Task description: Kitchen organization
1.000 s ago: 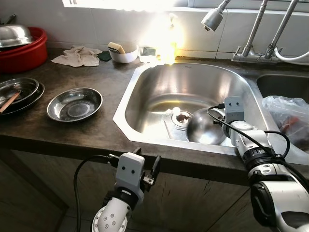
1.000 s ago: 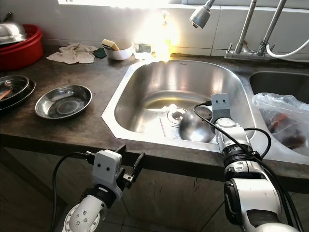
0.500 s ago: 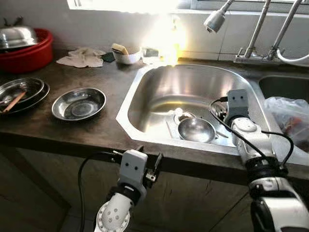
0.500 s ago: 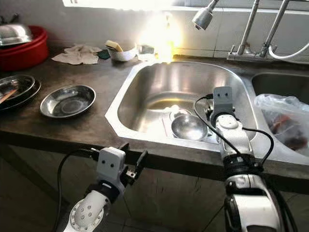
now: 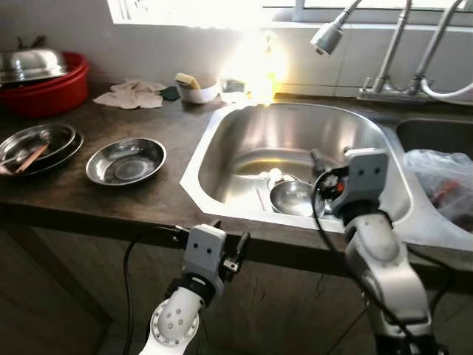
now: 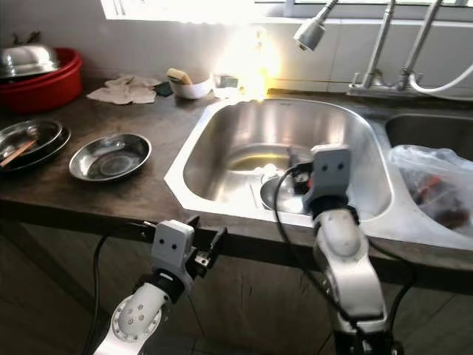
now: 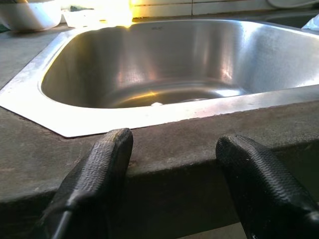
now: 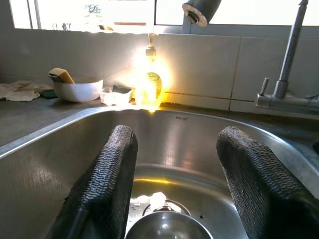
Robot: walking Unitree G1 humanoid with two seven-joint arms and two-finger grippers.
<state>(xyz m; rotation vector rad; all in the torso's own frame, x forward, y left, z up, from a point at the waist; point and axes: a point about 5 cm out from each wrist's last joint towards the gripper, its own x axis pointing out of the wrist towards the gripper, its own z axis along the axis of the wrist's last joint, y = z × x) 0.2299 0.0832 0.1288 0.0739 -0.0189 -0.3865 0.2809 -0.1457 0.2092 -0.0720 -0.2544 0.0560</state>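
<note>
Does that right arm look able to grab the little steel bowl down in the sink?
Probably yes: the open right tool is well above the steel bowl in the sink, pointing forward rather than down at it, nothing between them.

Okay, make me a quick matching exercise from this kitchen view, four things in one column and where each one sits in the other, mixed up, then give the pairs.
1. small steel bowl
2. red basin
3. white bowl with sponge
4. plastic bag

A. far left corner of the counter
B. right-hand sink basin
C. bottom of the main sink, by the drain
D. counter behind the main sink's left corner

Pairs: 1-C, 2-A, 3-D, 4-B
</note>
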